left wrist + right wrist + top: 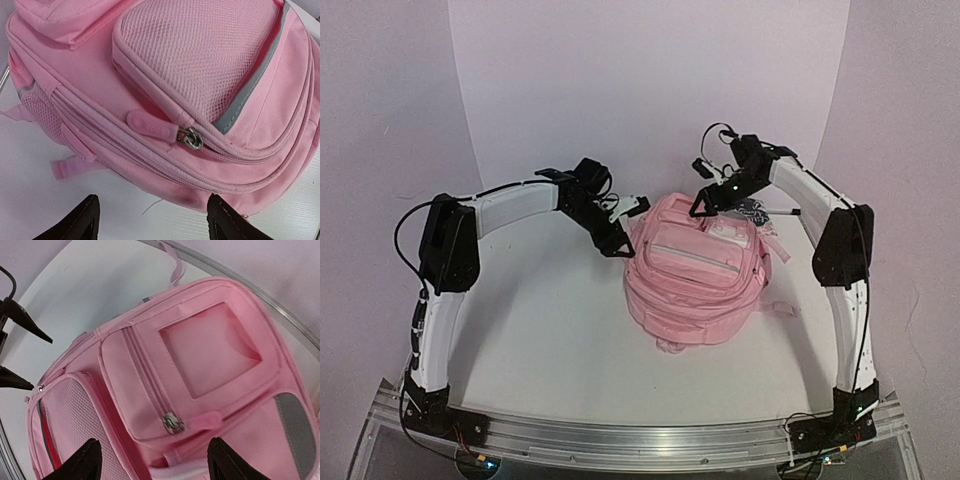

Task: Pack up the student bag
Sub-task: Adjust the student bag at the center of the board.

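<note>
The student bag [695, 275], a soft pink backpack, lies on the white table with its front pockets up. My left gripper [618, 245] is open at the bag's left edge. In the left wrist view its fingertips [84, 220] straddle bare table and the bag's rim [200, 187], just below a pink zip pull [150, 129] and its metal slider [192, 138]. My right gripper [706, 207] hangs open over the bag's far end. In the right wrist view its fingertips [227, 462] flank a front pocket's slider [172, 423] and pink tab [206, 421], with nothing held.
A small black-and-white patterned item [753, 212] lies behind the bag's far right corner. A pink strap [778, 308] trails to the right. An aluminium rail [640, 435] runs along the near edge. The left gripper's dark fingers [22, 322] show in the right wrist view.
</note>
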Robot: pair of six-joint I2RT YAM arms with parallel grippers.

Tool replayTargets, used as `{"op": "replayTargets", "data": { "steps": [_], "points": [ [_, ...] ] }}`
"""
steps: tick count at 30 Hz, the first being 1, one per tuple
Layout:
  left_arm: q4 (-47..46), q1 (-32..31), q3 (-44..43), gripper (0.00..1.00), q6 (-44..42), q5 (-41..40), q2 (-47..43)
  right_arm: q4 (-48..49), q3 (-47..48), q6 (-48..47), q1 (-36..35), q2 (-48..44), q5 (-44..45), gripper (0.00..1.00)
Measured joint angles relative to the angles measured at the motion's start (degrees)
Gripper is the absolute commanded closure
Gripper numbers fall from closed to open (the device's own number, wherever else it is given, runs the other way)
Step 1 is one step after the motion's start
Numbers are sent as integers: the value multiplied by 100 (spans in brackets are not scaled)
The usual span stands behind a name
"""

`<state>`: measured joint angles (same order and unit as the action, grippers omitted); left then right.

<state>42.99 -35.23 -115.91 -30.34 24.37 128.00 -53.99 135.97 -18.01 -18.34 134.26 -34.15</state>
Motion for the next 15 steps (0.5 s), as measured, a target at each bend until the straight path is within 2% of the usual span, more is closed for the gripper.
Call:
{"op": "replayTargets", "data": {
  "steps": [4, 9, 15],
  "points": [
    [-4, -11, 346, 26, 139, -57, -217, 108, -77, 38, -359, 85, -4, 34],
    [5, -61, 623, 26, 211, -102, -528, 291, -349, -25, -756, 85, -107, 45],
    [45, -121, 721, 29, 188, -104, -758, 712, -827, -366, -905, 68, -208, 56]
  ]
}}
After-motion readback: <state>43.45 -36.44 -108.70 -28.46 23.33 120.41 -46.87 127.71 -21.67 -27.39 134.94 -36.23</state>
